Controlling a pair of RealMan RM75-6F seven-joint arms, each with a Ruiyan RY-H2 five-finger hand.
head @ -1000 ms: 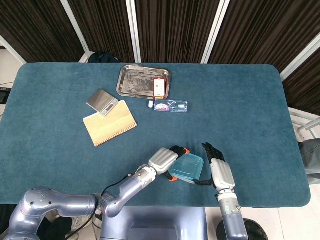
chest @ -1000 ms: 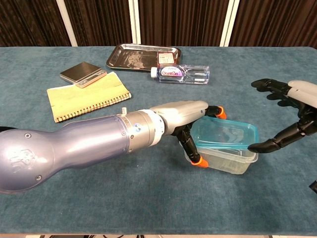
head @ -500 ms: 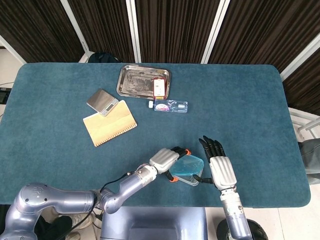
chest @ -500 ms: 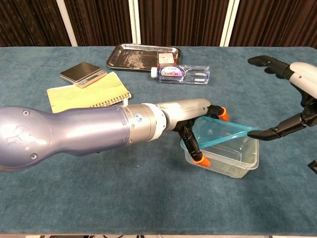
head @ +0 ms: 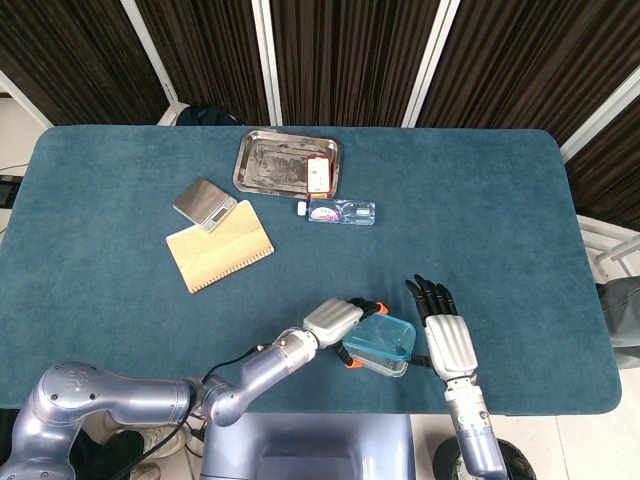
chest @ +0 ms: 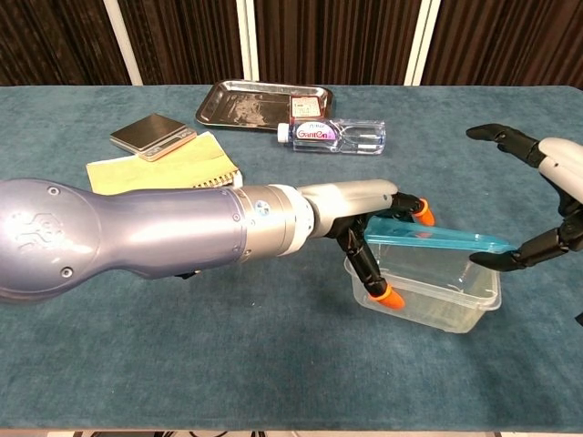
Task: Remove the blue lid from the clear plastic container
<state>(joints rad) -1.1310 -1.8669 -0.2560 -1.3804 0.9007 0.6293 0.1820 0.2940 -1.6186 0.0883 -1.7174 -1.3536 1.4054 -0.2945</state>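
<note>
Blue lid (chest: 435, 240): lifted off the container (chest: 426, 293), tilted above its open rim; lower centre-right of the chest view. In the head view the lid (head: 380, 335) covers most of the container (head: 388, 364), so the gap between them does not show there.
Container: clear plastic, standing on the table (chest: 137, 364); interior hard to make out through the walls.
Left hand (chest: 378, 238): grips the container's left end, orange-tipped fingers (chest: 390, 293) on either side of it, the lower one outside the container's front wall. In the head view this hand (head: 342, 325) shows mostly its silver back.
Right hand (chest: 537, 205): fingers spread wide; a lower dark finger reaches toward the lid's right end, contact unclear. Cut off by the right frame edge in the chest view; the head view shows the whole hand (head: 446, 335) just right of the lid, fingers extended.
Bottle (chest: 332, 136): lying on its side, label partly readable, seemingly "GanTen"; upper centre.
Tray (chest: 263, 103): metal, behind the bottle, with a small red-and-white box (chest: 308, 108) at its right end; print too small to read.
Scale (chest: 153, 135): upper left, touching the notebook (chest: 162, 175).
Notebook: tan cover, spiral edge; partly hidden by the left arm in the chest view, whole in the head view.
</note>
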